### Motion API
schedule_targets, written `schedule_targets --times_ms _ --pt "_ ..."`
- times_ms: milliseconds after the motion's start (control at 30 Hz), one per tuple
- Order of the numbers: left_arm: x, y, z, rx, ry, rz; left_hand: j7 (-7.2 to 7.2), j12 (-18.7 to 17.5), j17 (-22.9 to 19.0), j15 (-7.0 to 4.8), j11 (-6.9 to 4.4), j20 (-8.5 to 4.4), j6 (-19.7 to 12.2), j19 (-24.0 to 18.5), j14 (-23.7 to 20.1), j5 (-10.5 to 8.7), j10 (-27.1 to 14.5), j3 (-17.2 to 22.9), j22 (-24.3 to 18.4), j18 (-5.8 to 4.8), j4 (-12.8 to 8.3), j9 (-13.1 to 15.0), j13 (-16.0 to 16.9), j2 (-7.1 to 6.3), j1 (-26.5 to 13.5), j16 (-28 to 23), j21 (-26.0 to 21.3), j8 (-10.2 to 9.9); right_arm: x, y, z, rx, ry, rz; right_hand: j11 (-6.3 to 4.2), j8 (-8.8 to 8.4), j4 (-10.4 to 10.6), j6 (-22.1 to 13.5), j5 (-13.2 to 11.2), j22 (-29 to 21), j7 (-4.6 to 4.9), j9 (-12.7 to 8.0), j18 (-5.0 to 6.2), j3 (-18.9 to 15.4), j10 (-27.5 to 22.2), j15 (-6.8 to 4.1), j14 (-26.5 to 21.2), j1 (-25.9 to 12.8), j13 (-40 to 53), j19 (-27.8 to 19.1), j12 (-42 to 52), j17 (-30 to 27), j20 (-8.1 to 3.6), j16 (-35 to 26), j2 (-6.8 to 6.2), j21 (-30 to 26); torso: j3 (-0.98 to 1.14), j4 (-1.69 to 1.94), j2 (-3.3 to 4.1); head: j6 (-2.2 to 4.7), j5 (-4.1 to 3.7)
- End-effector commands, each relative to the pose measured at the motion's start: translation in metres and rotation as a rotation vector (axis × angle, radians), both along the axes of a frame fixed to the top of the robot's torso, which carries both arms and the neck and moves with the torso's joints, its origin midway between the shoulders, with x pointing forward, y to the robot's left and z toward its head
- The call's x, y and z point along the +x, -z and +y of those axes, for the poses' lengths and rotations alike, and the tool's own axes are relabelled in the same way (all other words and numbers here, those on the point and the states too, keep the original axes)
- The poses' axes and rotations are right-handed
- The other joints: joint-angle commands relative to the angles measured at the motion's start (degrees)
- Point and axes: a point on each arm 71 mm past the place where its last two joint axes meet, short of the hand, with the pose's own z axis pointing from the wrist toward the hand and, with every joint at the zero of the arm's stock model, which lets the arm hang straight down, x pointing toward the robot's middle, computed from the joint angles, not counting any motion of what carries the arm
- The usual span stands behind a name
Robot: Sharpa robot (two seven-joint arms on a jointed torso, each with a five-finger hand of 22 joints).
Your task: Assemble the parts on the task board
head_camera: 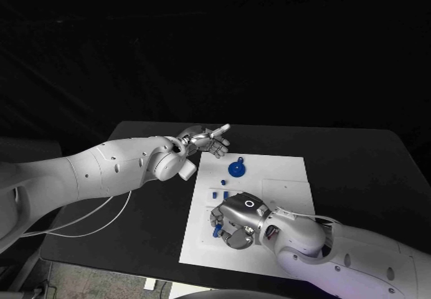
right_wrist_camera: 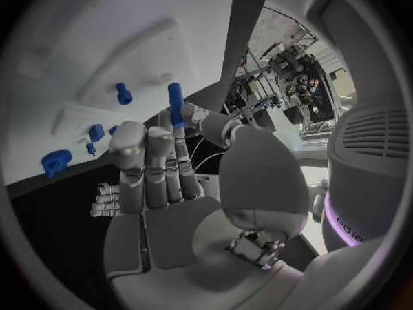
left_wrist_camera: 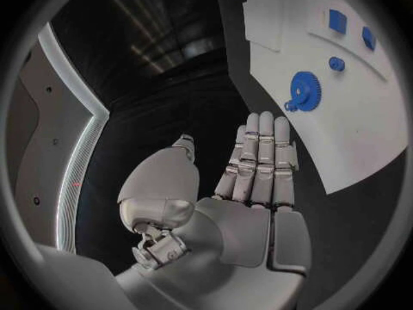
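right hand (right_wrist_camera: 164, 165) pinches blue peg (right_wrist_camera: 175, 103) at its fingertips.

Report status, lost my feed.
Left hand open, off the white task board. Right hand holds a blue peg. Blue gear untouched.

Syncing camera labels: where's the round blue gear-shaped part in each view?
Head view: round blue gear-shaped part lies on the white task board's far end, just right of the open left hand.
Left wrist view: gear on the board, beyond the fingertips.
Right wrist view: gear at the board's edge.
Shared landmark: the white task board.
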Motion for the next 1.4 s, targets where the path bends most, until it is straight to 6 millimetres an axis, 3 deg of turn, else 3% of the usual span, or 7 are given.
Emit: schedule_targets --times_ms 33,1400 --pt "0.0007 -0.0013 -0.0023 -0.009 -0.001 -0.004 -0.05 0.06 0.09 0.08 -0.1 -0.06 0.18 0.31 0.46 -0.21 0.35 -0.47 0.11 1.24 -0.01 -0.09 -0.09 0.59 0.36 -0.25 -0.27 0.2 -0.0048 0.0046 0.0033 -0.055 -0.043 -0.032 -1.68 0.12 -0.23 0.38 0.14 0.08 -0.2 0.07 8.91 0.17 2.1 -0.62 -0.3 0.27 -0.03 -0.01 0.39 0.09 -0.22 0.35 0.25 0.3 0.02 -0.04 0.01 -0.19 0.44" --pt "0.0026 0.0005 0.0006 -0.005 0.0 0.011 0.02 -0.02 0.43 0.15 -0.01 -0.02 0.1 0.39 0.48 -0.22 0.21 -2.47 0.34 1.15 0.02 -0.46 -0.31 1.17 1.27 -0.83 -0.69 0.2 -0.0044 0.006 -0.0058 -0.091 0.001 -0.068 -1.79 0.24 -0.51 0.73 0.14 0.34 -0.34 0.3 8.91 0.42 2.32 -0.72 -0.29 0.02 0.34 -0.04 0.66 0.16 -0.38 0.44 0.06 0.5 0.02 -0.01 0.0 -0.48 0.91"
